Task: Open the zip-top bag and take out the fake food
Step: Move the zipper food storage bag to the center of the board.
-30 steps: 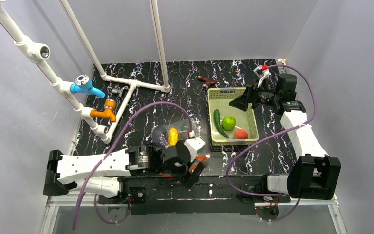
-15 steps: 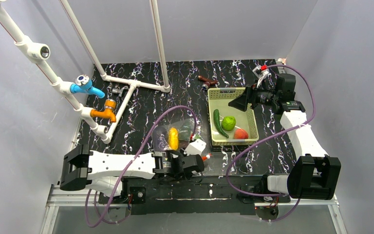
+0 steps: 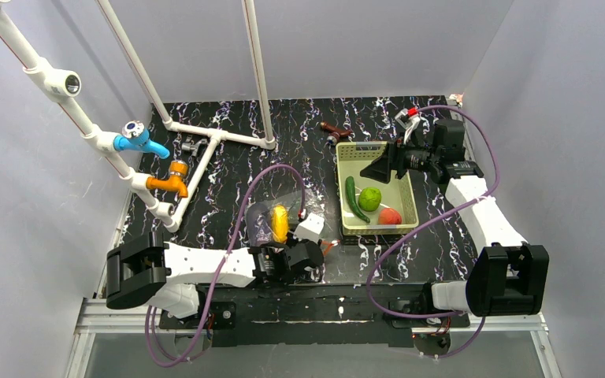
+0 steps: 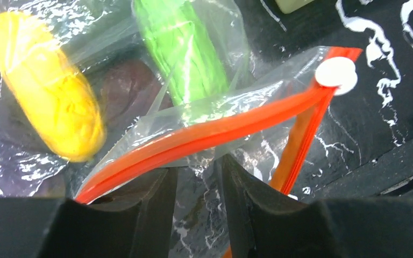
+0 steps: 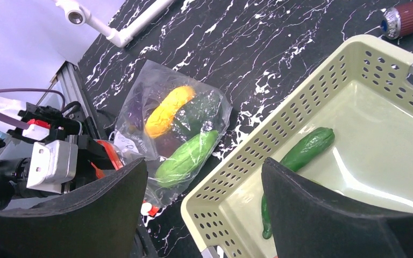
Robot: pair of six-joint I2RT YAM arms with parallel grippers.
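One zip-top bag (image 5: 166, 126) holds one yellow piece (image 5: 169, 110), one light-green piece (image 5: 185, 158) and perhaps two dark ones (image 5: 196, 115); one basket (image 3: 340, 183) holds one cucumber (image 3: 353, 198), one green round fruit (image 3: 370, 198), one tomato (image 3: 389, 216).

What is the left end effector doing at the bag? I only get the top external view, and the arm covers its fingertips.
Observer: In the left wrist view the left end effector has its fingers close together, and the red-orange zipper strip of the zip-top bag lies across their tips. I cannot confirm a firm pinch.
Operator: Where is the slider?
Observer: A white slider sits at the strip's end, right of the fingers.
Operator: And the right end effector?
Observer: Open, nothing between its fingers, above the basket.
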